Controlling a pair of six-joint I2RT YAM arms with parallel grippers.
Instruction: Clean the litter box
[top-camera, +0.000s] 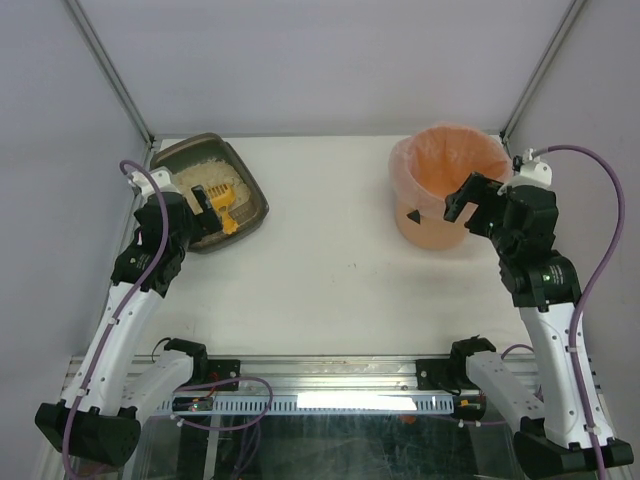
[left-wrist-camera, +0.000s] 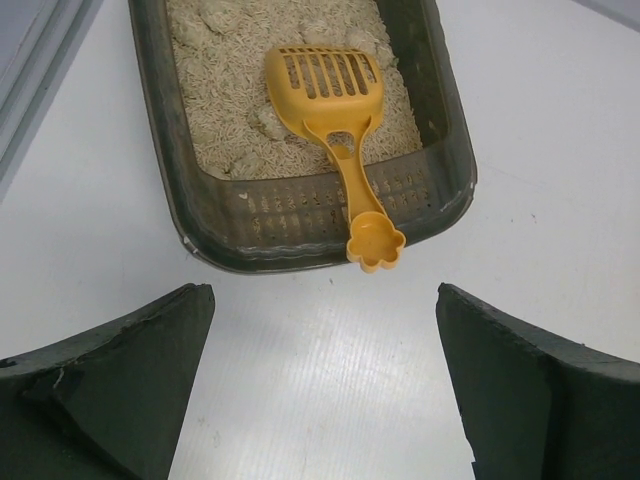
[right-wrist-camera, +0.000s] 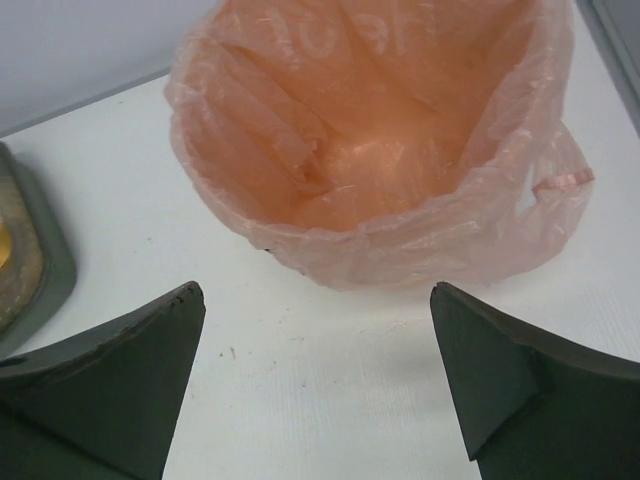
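The litter box (top-camera: 254, 183) is a dark grey-brown tray of beige litter at the table's far left; it fills the top of the left wrist view (left-wrist-camera: 300, 215). A yellow slotted scoop (left-wrist-camera: 335, 100) lies in it, its head on the litter and its handle end sticking out over the near wall. My left gripper (left-wrist-camera: 325, 300) is open and empty just short of the tray's near wall, over the bare table; from above it (top-camera: 207, 205) overlaps the tray's near edge. My right gripper (right-wrist-camera: 315, 295) is open and empty in front of the bucket (right-wrist-camera: 400, 150).
The round orange-pink bag-lined bucket (top-camera: 440, 215) stands at the far right, with the right gripper (top-camera: 465, 198) at its near side. A corner of the litter box (right-wrist-camera: 45, 270) shows at the left edge of the right wrist view. Frame posts rise at the back corners.
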